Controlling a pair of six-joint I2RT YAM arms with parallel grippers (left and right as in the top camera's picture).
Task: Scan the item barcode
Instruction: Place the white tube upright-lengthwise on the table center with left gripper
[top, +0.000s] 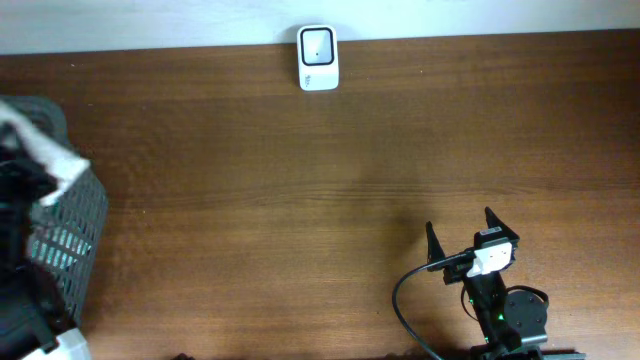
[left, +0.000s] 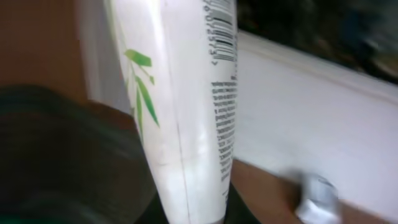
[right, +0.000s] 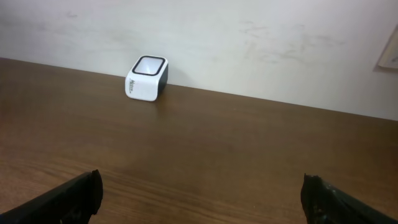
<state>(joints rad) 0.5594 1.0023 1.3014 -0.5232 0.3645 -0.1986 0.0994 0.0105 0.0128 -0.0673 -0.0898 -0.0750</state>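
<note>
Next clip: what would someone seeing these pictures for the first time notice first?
A white tube printed with green leaves and a barcode fills the left wrist view, very close up. On the brown table, the small white scanner sits at the far edge by the wall. The right gripper hangs wide open near the front right.

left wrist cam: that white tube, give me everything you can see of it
The white tube looks like soft, glossy plastic. It has a green leaf print on one side, a barcode with digits near the top, and a column of small black print below that, unreadable. It runs up the whole frame, leaning slightly, with its lower end at the bottom edge. Dark shapes flank that end, seemingly the left hand shut on it.
</note>
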